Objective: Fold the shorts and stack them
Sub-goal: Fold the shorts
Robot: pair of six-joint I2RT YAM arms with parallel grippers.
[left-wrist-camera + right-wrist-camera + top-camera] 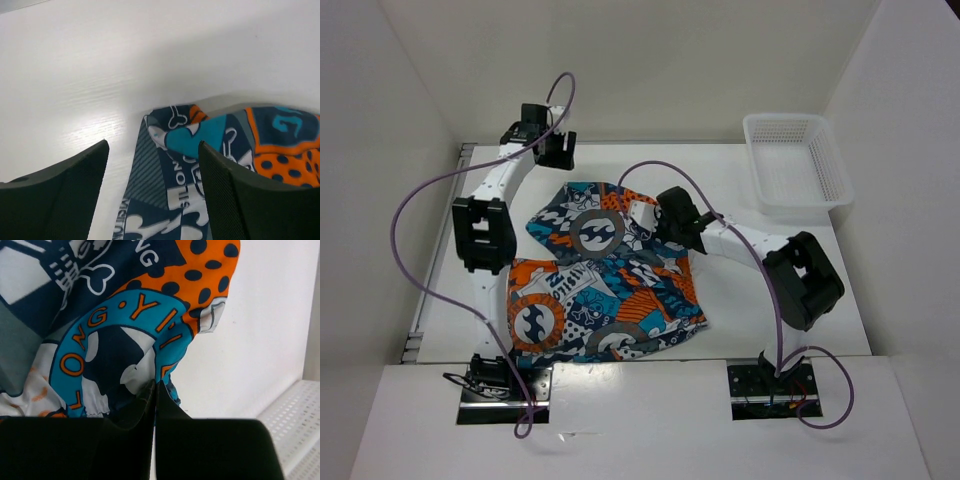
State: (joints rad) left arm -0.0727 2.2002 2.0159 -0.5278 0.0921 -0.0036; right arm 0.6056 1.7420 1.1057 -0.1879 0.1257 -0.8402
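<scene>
One mesh basket [798, 205], shorts [610, 280] outside it

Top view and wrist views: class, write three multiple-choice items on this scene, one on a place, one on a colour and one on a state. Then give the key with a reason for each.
1. Where is the basket?
A. between the arms' bases
B. at the table's far right
C. at the near left

2. What colour is the basket?
A. white
B. red
C. black

3. What is the right pincer doing?
A. open over the basket
B. open on bare table
C. shut on the shorts

Key:
1 B, the top view shows it in the far right corner.
2 A, its mesh is white.
3 C, the right wrist view shows the jaws closed with printed cloth pinched between them.
</scene>
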